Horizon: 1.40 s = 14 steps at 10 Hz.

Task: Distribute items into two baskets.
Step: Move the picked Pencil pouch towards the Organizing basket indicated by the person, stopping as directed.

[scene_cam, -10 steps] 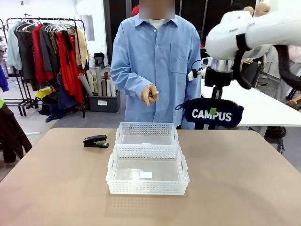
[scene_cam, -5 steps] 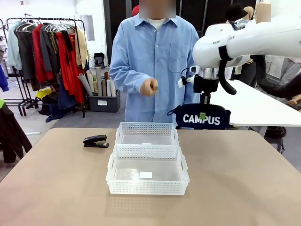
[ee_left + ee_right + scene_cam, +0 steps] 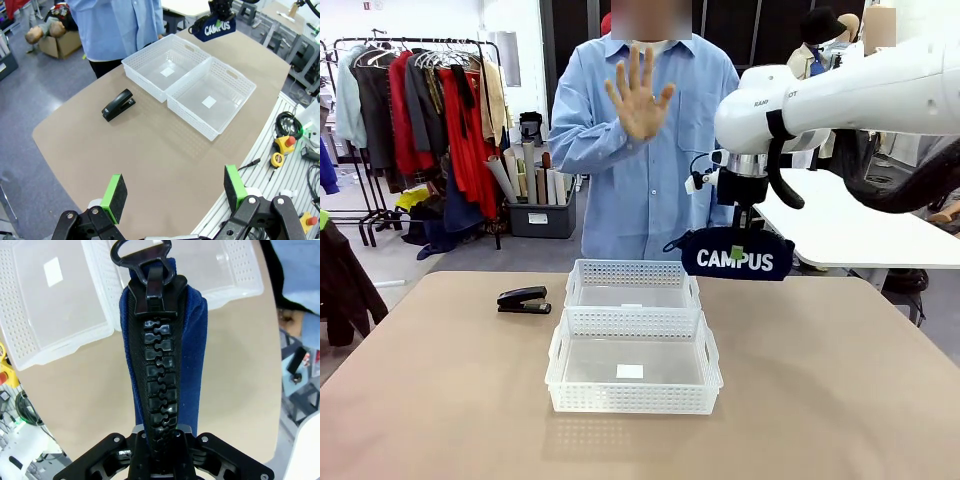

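One pouch (image 3: pixel 737 262) hung clamped in the right hand (image 3: pixel 737 246) above the far basket (image 3: pixel 633 267)'s right rim; early release could have missed it.

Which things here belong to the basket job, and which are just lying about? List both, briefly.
Job: CAMPUS pouch, black stapler, far basket, near basket.
Lying about: clothes rack, grey bin of rolls, white side table.
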Tool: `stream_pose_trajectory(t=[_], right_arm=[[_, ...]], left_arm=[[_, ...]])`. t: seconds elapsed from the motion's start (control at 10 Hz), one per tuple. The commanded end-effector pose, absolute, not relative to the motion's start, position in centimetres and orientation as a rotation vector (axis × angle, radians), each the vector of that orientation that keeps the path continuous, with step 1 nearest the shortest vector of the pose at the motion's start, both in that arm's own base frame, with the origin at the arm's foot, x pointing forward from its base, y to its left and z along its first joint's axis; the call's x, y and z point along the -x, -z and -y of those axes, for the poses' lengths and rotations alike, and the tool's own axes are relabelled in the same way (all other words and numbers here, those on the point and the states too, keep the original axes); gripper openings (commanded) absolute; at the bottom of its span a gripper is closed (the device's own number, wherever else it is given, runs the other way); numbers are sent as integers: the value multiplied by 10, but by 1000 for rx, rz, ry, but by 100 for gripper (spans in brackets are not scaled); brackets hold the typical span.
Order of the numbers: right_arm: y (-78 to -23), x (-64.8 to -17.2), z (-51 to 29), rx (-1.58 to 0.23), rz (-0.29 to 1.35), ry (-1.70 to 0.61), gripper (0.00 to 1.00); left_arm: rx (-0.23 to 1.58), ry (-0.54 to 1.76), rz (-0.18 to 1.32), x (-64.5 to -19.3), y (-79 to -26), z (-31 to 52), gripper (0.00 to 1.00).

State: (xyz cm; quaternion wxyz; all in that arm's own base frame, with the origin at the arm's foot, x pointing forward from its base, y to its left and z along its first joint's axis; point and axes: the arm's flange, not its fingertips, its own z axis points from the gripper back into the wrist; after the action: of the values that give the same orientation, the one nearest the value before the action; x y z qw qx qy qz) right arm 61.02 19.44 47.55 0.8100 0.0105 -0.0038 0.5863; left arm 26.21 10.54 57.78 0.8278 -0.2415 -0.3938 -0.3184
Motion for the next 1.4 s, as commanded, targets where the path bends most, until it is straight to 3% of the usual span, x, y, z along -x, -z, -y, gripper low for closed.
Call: stream_pose_trajectory(t=[0.0, 0.4, 1.3], right_arm=[[-505, -589, -140, -25, 13, -1216, 0], [-531, -512, -44, -106, 65, -1117, 0], [-539, -505, -25, -119, 58, -1102, 0]], left_arm=[[525, 689, 846, -262, -578, -105, 100], [525, 689, 846, -262, -578, -105, 100], [525, 689, 846, -262, -578, -105, 100]])
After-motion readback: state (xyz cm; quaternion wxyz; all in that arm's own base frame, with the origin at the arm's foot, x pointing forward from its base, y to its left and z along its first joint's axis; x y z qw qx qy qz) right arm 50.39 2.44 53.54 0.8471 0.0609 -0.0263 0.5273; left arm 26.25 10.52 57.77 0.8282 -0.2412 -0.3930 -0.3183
